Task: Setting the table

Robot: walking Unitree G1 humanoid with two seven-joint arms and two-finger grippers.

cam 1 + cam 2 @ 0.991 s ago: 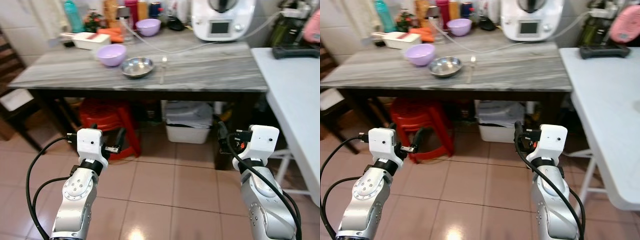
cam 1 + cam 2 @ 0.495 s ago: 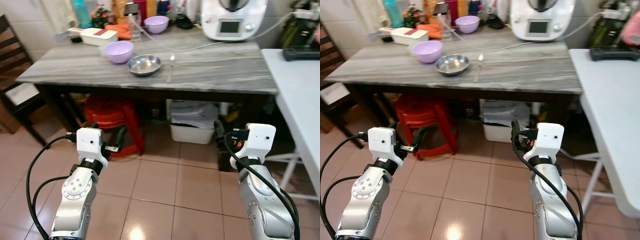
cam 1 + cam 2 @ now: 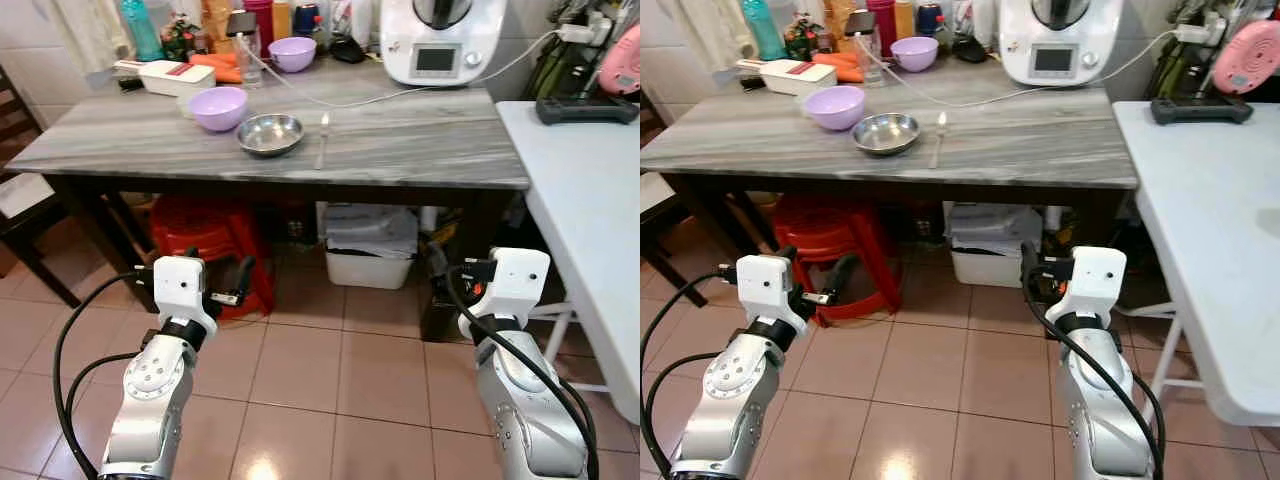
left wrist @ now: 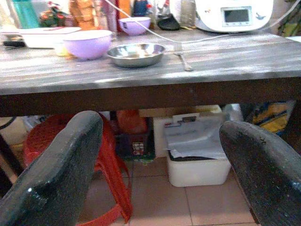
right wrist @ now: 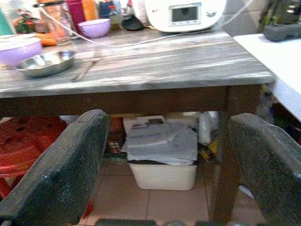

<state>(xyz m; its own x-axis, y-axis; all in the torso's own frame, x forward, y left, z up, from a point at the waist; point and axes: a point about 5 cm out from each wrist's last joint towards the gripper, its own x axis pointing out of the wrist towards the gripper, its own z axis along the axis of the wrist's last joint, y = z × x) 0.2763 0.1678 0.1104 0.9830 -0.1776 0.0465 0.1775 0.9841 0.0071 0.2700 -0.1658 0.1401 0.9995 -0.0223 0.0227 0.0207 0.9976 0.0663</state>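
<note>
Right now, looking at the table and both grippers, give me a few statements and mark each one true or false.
1. The steel bowl sits beside the lilac bowl on the grey table. True.
2. The left gripper holds a fork. False: its fingers are open and hold nothing; the fork lies on the table by the steel bowl.
3. A red stool stands under the table. True.
4. The right gripper is shut on the steel bowl. False: it is open, low in front of the table.
5. The white appliance stands on the floor. False: it stands on the table's far side.
</note>
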